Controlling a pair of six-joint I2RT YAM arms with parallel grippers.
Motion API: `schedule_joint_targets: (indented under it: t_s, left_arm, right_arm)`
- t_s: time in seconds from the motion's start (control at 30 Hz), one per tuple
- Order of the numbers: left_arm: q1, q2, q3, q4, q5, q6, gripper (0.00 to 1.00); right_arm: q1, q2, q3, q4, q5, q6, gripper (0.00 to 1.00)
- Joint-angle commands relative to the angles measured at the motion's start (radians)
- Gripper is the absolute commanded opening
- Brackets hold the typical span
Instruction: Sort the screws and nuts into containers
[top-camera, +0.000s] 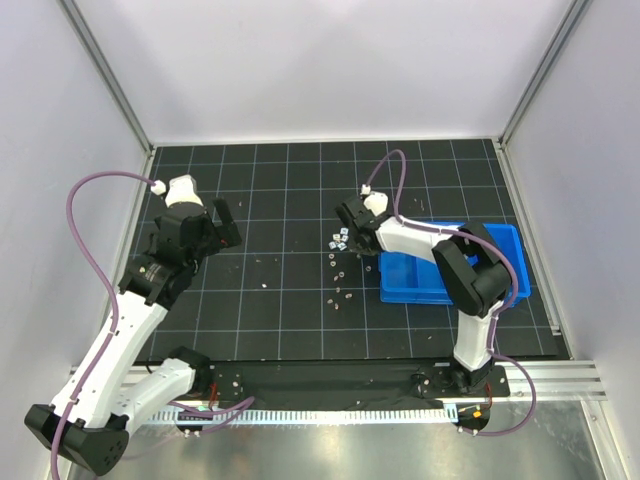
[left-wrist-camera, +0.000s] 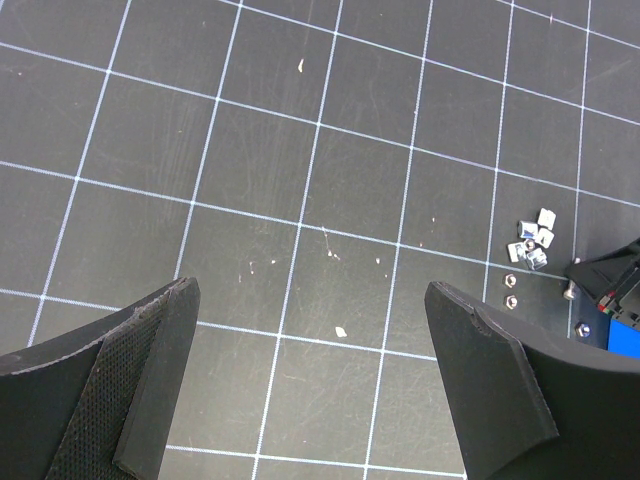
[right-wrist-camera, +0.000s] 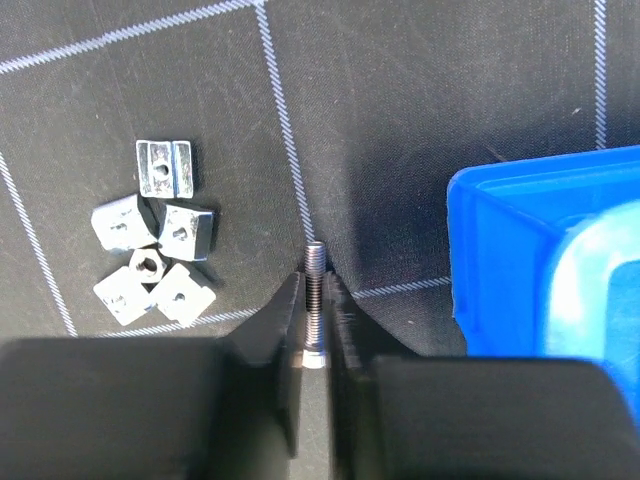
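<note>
The blue tray (top-camera: 410, 282) lies just right of the right pincer (right-wrist-camera: 315, 288), not touching it. In the top view the right arm (top-camera: 470, 270) crosses over most of the tray, and the wrist view catches only one corner, so what lies in its compartments cannot be made out. The right pincer is closed to a narrow slit on a screw (right-wrist-camera: 316, 262), which lies lengthwise between the fingers with its threaded end poking out past the tips. A cluster of nuts (right-wrist-camera: 155, 245) sits on the black grid mat (right-wrist-camera: 400, 120) just left of this pincer, several touching one another. A few more bits (top-camera: 341, 292) lie scattered on its near side, too small to tell screws from nuts. The left pincer (left-wrist-camera: 312, 300) gapes wide over the mat with nothing between its fingers; the nuts sit well off to its right. Open mat stretches between the two pincers and beyond them to the far edge.
</note>
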Motion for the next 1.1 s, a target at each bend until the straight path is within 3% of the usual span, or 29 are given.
schedule_joint_targets:
  t_s: [0.0,0.07,0.27,0.4,0.53,0.73,0.9,1.07]
  left_arm:
    - [0.004,0.0,-0.003,0.044,0.006,0.012,1.0]
    - [0.002,-0.001,-0.001,0.044,0.004,0.012,1.0]
    - [0.004,0.0,-0.002,0.044,0.0,0.012,1.0]
    - [0.004,0.002,-0.002,0.046,0.006,0.012,1.0]
    - [0.002,0.0,-0.002,0.046,0.007,0.012,1.0]
    - [0.002,0.003,-0.003,0.047,0.006,0.013,1.0]
    - [0.004,0.006,-0.004,0.047,0.015,0.013,1.0]
    - [0.002,0.011,-0.004,0.049,0.029,0.012,1.0]
  right_arm:
    - [-0.004,0.023,-0.054,-0.007,-0.048,0.025,0.12]
    - [-0.004,0.009,-0.056,-0.006,-0.048,0.026,0.01]
    - [-0.004,-0.118,0.007,-0.018,-0.088,-0.018,0.01]
    - [-0.016,-0.179,0.197,-0.107,-0.062,-0.107,0.01]
    - [-0.113,-0.256,0.271,-0.136,-0.104,-0.15,0.01]
    - [-0.38,-0.468,0.113,-0.231,0.0,-0.162,0.01]
    - [-0.772,-0.637,-0.14,-0.247,-0.06,-0.205,0.01]
    - [-0.963,-0.674,-0.296,-0.172,-0.115,-0.256,0.01]
